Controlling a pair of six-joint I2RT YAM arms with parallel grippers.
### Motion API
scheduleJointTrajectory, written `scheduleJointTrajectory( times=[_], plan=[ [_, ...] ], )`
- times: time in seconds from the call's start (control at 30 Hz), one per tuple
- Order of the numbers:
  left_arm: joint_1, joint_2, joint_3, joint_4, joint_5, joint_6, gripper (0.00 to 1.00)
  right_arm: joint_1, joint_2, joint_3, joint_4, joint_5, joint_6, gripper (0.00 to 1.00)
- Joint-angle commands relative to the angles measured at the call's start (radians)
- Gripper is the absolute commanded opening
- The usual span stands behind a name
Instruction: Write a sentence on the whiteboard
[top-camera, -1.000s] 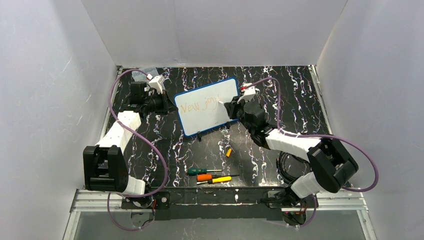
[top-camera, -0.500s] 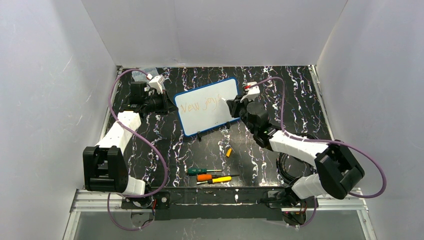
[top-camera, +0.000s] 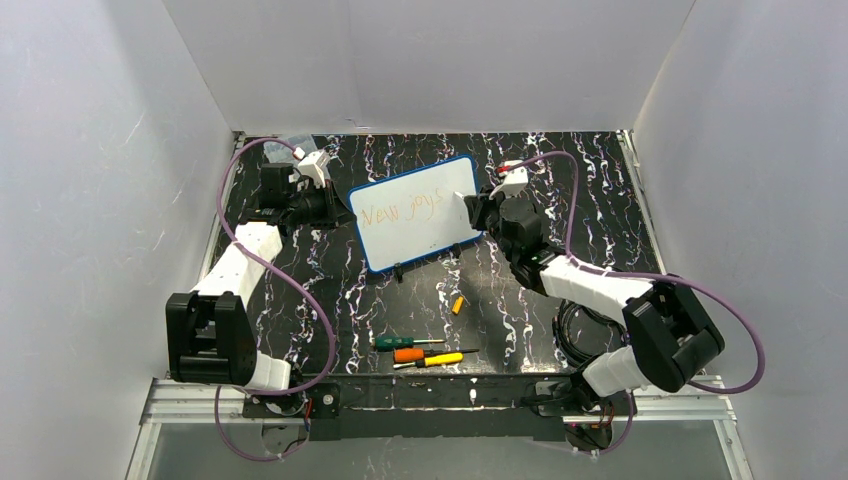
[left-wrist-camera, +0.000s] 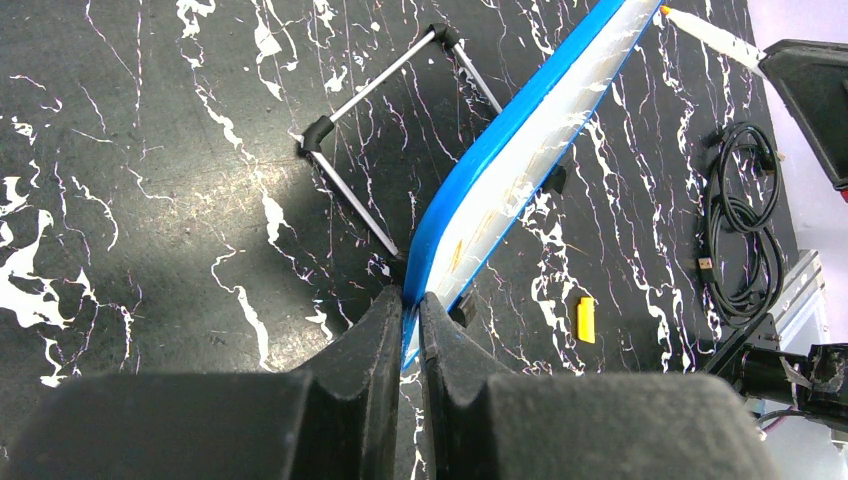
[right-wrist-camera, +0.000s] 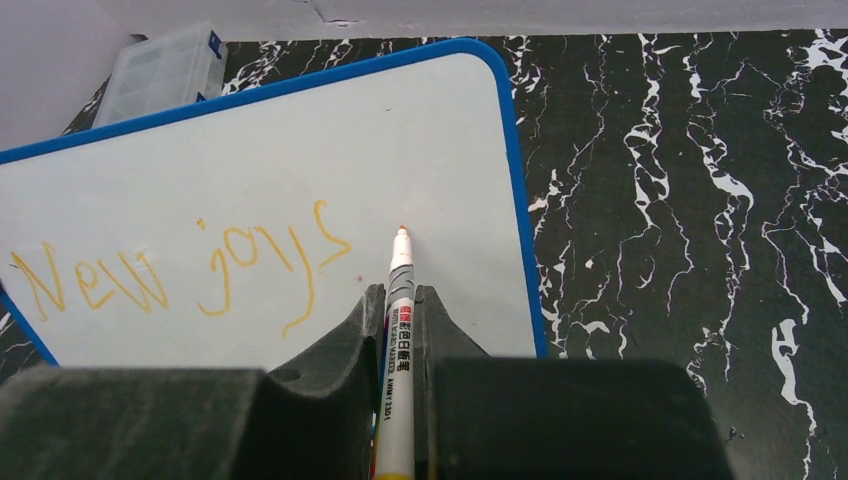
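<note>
The whiteboard (top-camera: 415, 212), white with a blue frame, stands tilted on black feet at mid table. Orange handwriting on it, the sentence (right-wrist-camera: 190, 268), reads "New joys" in one line. My left gripper (left-wrist-camera: 411, 300) is shut on the whiteboard's blue left edge (left-wrist-camera: 470, 185). My right gripper (right-wrist-camera: 398, 297) is shut on a white marker (right-wrist-camera: 396, 360) with an orange tip. The tip sits just right of the "s", at or just off the board face. In the top view the right gripper (top-camera: 470, 207) is at the board's right side and the left gripper (top-camera: 343, 215) at its left edge.
A yellow marker cap (top-camera: 457, 304) lies in front of the board. Three screwdrivers (top-camera: 425, 351) lie near the front edge. A clear compartment box (right-wrist-camera: 160, 72) sits behind the board at the back left. A coiled black cable (top-camera: 580, 325) lies at the right.
The right gripper moved rightward along the board with the marker; the "s" of "joys" got finished. The left gripper and board stayed still.
</note>
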Motion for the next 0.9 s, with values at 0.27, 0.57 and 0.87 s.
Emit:
scheduleJointTrajectory(
  times=[0.27,0.57,0.87],
  plan=[
    [-0.001,-0.039,0.002,-0.004,0.006,0.013,0.00,-0.016,0.044,0.047,0.076,0.033,-0.022,0.01],
    [-0.001,-0.042,0.002,-0.006,0.003,0.015,0.00,-0.033,0.042,0.040,0.069,0.069,-0.025,0.01],
    [-0.001,-0.046,0.002,-0.008,-0.002,0.015,0.00,-0.036,-0.010,0.022,0.087,0.033,-0.032,0.01]
  ],
)
